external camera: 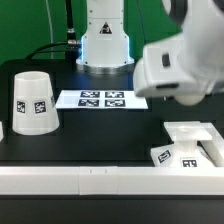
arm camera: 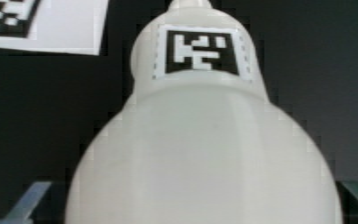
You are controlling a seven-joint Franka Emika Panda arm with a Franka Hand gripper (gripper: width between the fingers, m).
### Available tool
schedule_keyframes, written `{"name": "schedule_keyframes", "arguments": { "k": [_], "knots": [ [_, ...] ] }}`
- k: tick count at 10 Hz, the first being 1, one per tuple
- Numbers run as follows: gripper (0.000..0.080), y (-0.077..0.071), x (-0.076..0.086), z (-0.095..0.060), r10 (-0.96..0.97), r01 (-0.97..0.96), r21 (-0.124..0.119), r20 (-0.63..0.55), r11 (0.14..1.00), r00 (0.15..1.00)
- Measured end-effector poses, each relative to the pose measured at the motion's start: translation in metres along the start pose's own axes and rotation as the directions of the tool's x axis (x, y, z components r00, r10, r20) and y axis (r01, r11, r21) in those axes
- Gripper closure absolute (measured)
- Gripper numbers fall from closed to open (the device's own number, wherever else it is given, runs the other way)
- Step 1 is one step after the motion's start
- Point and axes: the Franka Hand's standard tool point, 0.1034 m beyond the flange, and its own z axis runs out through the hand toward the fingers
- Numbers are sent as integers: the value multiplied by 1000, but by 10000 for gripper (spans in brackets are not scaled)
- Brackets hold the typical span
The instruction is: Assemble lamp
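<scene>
Nothing is joined yet — shade (external camera: 30, 101) and base (external camera: 196, 138) sit well apart on the tabletop (external camera: 105, 135), bulb (arm camera: 194, 130) between the gripper (arm camera: 194, 204) fingers — clamped.

One shade (external camera: 33, 103), one bulb (arm camera: 185, 130), one base (external camera: 192, 131), one marker board (external camera: 100, 99)

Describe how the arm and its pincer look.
The arm is glossy white with rounded shells, a bluish tint low on its column and a dark grey joint near the blurred wrist. A black cable hangs beside it. The pincer shows only blue-grey fingertips; no markings are visible on them.
</scene>
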Motion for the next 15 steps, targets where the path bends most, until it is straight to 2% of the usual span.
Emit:
{"name": "schedule_keyframes", "arguments": {
  "k": [1, 3, 4, 5, 6, 7, 9, 10, 11, 12, 14, 15],
  "knots": [
    [222, 0, 3, -9, -4, 4, 4, -40, 1000, 999],
    [222, -1, 8, -3, -3, 3, 4, -67, 1000, 998],
    [222, -1, 11, -5, -3, 3, 5, -86, 1000, 996],
    [222, -2, 19, -11, -1, 3, 8, -171, 1000, 985],
    [222, 0, 21, -17, -11, 13, 7, -255, 1000, 967],
    [222, 7, 17, -28, -26, 29, 4, -304, 1000, 952],
    [222, 4, 10, -68, -52, 54, -6, -426, 998, 903],
    [221, 3, 5, -79, -53, 56, -7, -460, 998, 886],
    [220, 1, 2, -87, -55, 58, -8, -478, 998, 877],
    [220, 1, 11, -94, -53, 57, -10, -558, 998, 828],
    [220, 4, 11, -96, -56, 56, -23, -676, 998, 735],
    [220, 7, 12, -102, -93, 77, -55, -730, 996, 677]
  ]
}}
